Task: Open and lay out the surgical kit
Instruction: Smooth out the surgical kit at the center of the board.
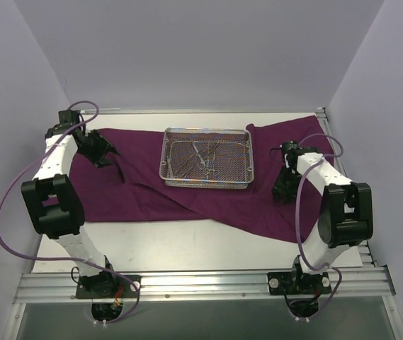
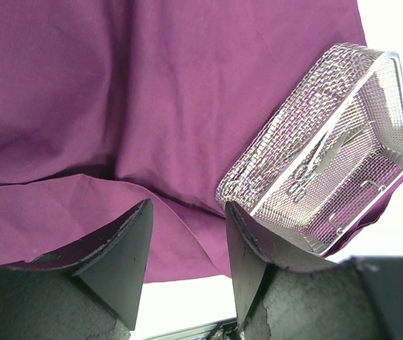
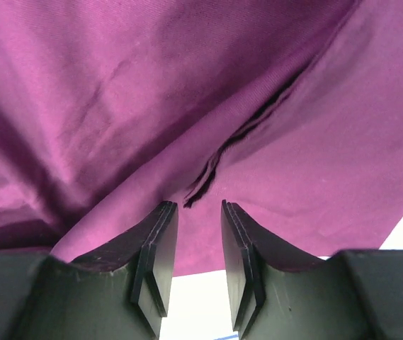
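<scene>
The dark magenta cloth wrap (image 1: pixel 151 191) lies spread open across the table, with folds. The silver wire-mesh tray (image 1: pixel 207 157) stands on its middle, holding several slim metal instruments (image 1: pixel 205 156). My left gripper (image 1: pixel 109 154) is open and empty over the cloth's left part; its view shows the cloth (image 2: pixel 116 106) and the tray (image 2: pixel 328 163) to the right. My right gripper (image 1: pixel 283 190) is open and empty over the cloth's right part, just above a fold with a dark crease (image 3: pixel 215 163) in the cloth (image 3: pixel 151 85).
The white table top (image 1: pixel 187 244) shows in front of the cloth. A metal rail (image 1: pixel 201 283) runs along the near edge with both arm bases. Pale walls close in at left, right and back.
</scene>
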`<state>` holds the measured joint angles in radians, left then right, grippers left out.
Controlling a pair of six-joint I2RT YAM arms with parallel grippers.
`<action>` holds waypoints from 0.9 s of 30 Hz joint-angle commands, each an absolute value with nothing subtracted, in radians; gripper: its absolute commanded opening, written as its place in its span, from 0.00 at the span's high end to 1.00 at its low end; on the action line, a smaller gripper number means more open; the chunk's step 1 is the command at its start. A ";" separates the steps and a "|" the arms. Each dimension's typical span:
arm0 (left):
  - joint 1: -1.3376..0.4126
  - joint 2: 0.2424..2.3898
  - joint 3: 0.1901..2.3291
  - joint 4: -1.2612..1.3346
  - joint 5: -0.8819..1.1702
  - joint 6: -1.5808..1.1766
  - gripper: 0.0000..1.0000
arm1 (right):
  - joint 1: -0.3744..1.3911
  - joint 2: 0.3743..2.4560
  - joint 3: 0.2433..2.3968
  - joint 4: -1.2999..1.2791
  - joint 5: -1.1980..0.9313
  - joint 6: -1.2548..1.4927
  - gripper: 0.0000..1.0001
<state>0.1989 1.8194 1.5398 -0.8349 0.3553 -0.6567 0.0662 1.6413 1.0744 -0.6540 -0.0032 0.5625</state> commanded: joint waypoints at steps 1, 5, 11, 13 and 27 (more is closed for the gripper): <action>0.207 1.827 1.597 -0.838 0.370 -0.640 0.46 | 0.071 1.667 1.068 -0.667 0.029 0.546 0.69; 0.209 1.833 1.605 -0.841 0.368 -0.640 0.46 | 0.069 1.695 1.068 -0.660 0.031 0.538 0.70; 0.216 1.835 1.595 -0.838 0.368 -0.638 0.46 | 0.068 1.707 1.065 -0.686 0.072 0.537 0.84; 0.219 1.836 1.594 -0.838 0.367 -0.638 0.46 | 0.063 1.691 1.065 -0.699 0.090 0.540 0.90; 0.250 1.856 1.585 -0.844 0.359 -0.620 0.46 | -0.333 1.491 1.101 -1.035 0.621 0.721 1.00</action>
<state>0.2222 1.8629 1.5574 -0.8406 0.3565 -0.6426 -0.2935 1.5360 1.0775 -0.8829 0.4473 0.6415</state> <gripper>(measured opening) 0.542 0.037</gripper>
